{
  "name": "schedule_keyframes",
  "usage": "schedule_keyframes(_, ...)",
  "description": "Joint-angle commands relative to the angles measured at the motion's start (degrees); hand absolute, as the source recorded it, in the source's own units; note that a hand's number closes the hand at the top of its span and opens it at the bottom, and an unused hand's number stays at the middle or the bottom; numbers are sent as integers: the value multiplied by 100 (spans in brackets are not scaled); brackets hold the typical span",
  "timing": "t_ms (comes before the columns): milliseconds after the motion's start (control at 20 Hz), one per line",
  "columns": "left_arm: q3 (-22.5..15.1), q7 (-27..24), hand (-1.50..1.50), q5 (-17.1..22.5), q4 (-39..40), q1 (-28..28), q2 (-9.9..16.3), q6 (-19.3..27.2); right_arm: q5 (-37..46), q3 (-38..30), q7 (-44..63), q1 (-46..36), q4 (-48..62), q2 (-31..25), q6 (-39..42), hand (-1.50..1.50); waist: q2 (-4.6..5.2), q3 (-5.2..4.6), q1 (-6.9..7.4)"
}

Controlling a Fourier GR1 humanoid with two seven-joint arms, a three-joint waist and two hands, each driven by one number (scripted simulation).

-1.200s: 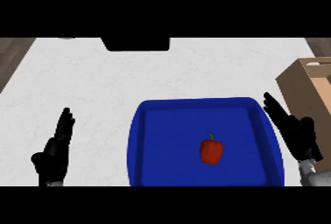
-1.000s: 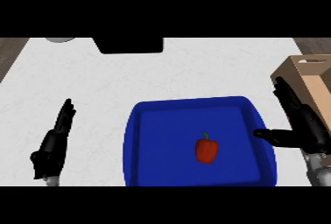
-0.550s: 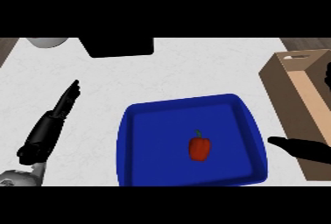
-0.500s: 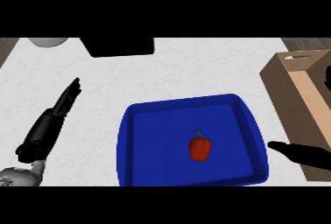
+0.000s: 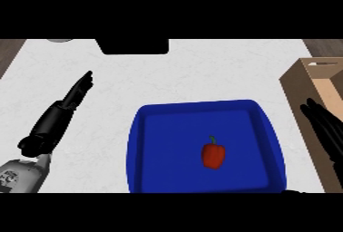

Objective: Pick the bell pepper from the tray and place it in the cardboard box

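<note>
A red bell pepper point(image 5: 213, 155) with a green stem lies in the blue tray point(image 5: 155, 149), right of the tray's middle. The cardboard box point(image 5: 303, 84) stands at the right edge, only partly in view. My right hand point(image 5: 325, 128) shows at the right edge between tray and box, fingers straight and pointing up, clear of the pepper. My left hand point(image 5: 59, 116) lies on the counter left of the tray, fingers stretched out toward the far edge, holding nothing.
A black object point(image 5: 132, 45) sits at the counter's far edge, with a grey round thing point(image 5: 60, 40) at the far left corner. White counter point(image 5: 194, 72) stretches between the tray and the far edge.
The view has shifted, so tray and pepper sit more to the right. My right hand has moved left and nearer beside the box. The left hand stays stretched out.
</note>
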Motion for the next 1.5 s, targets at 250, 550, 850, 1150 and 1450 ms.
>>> schedule_keyframes(250, -45, 20, 0, -15, 249, -435, -138, -261, 370, 1646, 2560, -1219, -431, 153, 2267, -150, 65, -13, 317)
schedule_keyframes(550, -130, 86, 0, -169, 273, -408, -326, -163, 334, 2417, 4196, -2367, 106, 1315, 3309, -150, 35, -7, 319)
schedule_keyframes(850, 40, -7, 0, -179, 394, -363, -228, -237, 409, 2827, 4832, -2750, 998, 2336, 3461, -150, 22, -3, 232)
schedule_keyframes(1150, 143, -15, 0, -150, 422, -349, -209, -348, 513, 2934, 5177, -3013, 1687, 3204, 3616, -150, 8, 3, 192)
schedule_keyframes(1450, 190, 35, 0, -212, 237, -288, -278, -293, 1253, 2969, 4943, -3109, 2477, 3541, 3522, -150, 2, 14, 165)
